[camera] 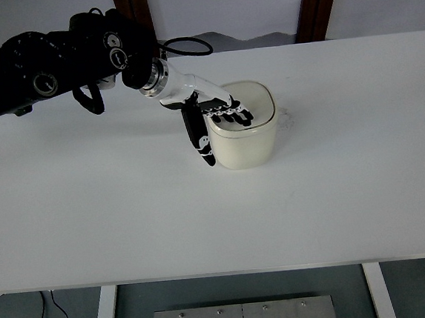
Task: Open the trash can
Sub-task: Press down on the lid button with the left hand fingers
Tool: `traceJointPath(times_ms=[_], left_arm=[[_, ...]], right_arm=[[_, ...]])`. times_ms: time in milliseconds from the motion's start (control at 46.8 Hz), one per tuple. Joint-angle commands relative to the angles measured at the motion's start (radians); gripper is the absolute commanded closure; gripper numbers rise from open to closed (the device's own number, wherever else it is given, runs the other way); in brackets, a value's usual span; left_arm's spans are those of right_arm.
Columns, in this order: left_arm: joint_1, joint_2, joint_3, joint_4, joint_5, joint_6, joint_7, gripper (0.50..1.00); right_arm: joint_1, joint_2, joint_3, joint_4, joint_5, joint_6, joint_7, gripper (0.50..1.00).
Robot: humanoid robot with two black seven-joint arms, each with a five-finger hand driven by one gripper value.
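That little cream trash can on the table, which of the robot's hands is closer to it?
The left. The left hand lies on the trash can, fingers across its lid and thumb down its side. The right hand is out of view.

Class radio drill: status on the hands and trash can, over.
Left hand open, fingers resting on trash can lid. Lid looks closed. Right hand unseen. Nothing in the way.

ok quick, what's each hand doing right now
Left hand: open, fingers resting flat on the bin lid, thumb down its side, gripping nothing.
Right hand: not in view.
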Motion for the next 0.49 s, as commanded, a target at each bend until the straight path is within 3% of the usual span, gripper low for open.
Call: traceJointPath(times_ms=[0,470], left_arm=[[0.003,0.000,0.001,0.000,0.000,0.000,0.000,0.500],[-0.010,0.015,-0.005,0.012,-0.012,0.000,-0.001,0.500]], right_arm=[[0.000,0.000,0.000,0.000,0.000,0.000,0.000,0.509],[0.000,0.000,0.000,0.000,0.000,0.000,0.000,0.509]])
